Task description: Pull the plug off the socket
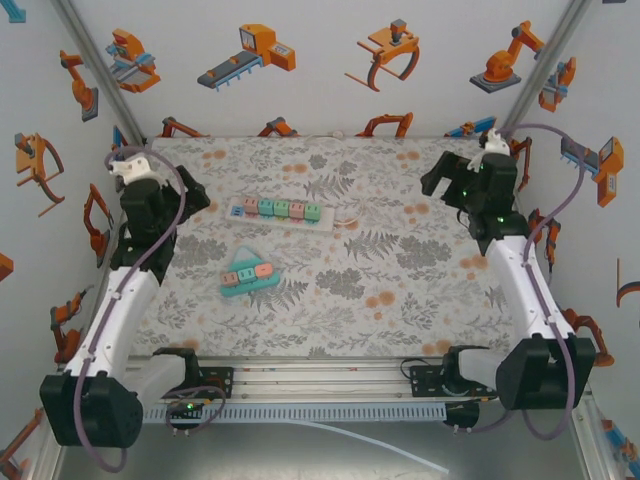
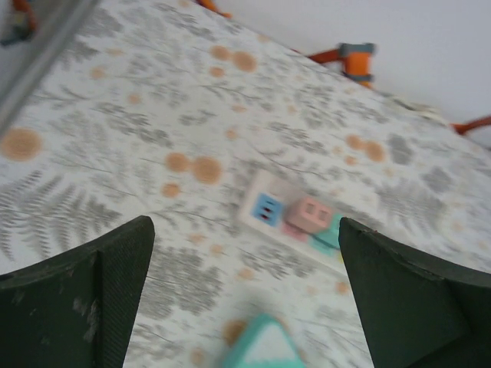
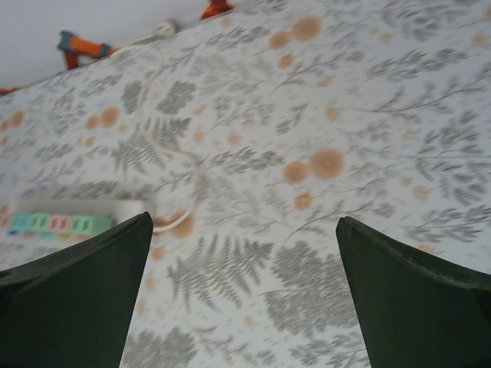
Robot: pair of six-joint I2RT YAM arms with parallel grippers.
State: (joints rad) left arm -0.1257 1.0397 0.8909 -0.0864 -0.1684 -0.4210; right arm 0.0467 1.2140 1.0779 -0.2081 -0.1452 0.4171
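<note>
A white power strip (image 1: 275,210) lies at the back middle of the table, with a row of pink, teal and green cube plugs (image 1: 283,208) seated in its sockets. In the left wrist view its near end shows a blue socket (image 2: 267,207) and a pink plug (image 2: 308,213) beside it. My left gripper (image 1: 193,196) (image 2: 244,224) hovers left of the strip, open with nothing between its fingers. My right gripper (image 1: 440,182) (image 3: 244,221) hangs at the back right, well apart from the strip (image 3: 65,220), also open with nothing in it.
A teal triangular adapter (image 1: 247,273) (image 2: 265,345) with small coloured plugs lies in front of the strip. The strip's white cord (image 1: 345,222) (image 3: 178,157) loops to the right and runs to the back wall. Printed walls close in the left, back and right sides.
</note>
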